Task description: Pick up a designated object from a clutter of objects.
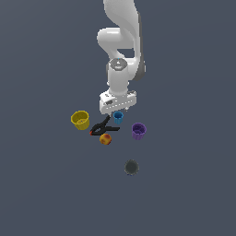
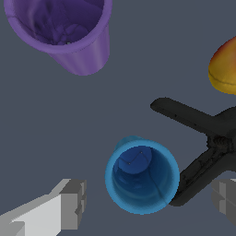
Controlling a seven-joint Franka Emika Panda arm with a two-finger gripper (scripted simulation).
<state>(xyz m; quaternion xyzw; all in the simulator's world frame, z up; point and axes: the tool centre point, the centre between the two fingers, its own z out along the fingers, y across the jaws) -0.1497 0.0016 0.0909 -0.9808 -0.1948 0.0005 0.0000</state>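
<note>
The small blue ribbed cup (image 1: pixel 118 117) stands upright in the middle of the clutter, seen from above in the wrist view (image 2: pixel 142 176). My gripper (image 1: pixel 117 111) hangs just over it, open, and holds nothing. In the wrist view the gripper (image 2: pixel 147 200) has one grey finger (image 2: pixel 71 203) on one side of the cup and the other at the frame's edge, both apart from the rim. The black clamp (image 2: pixel 203 138) lies close to the blue cup's side.
A yellow cup (image 1: pixel 80 120) stands toward the exterior view's left and a purple cup (image 1: pixel 138 131) (image 2: pixel 69 32) toward its right. The black clamp (image 1: pixel 103 127) and an orange-red ball (image 1: pixel 105 139) (image 2: pixel 223 69) lie in front. A dark grey round object (image 1: pixel 132 167) sits apart.
</note>
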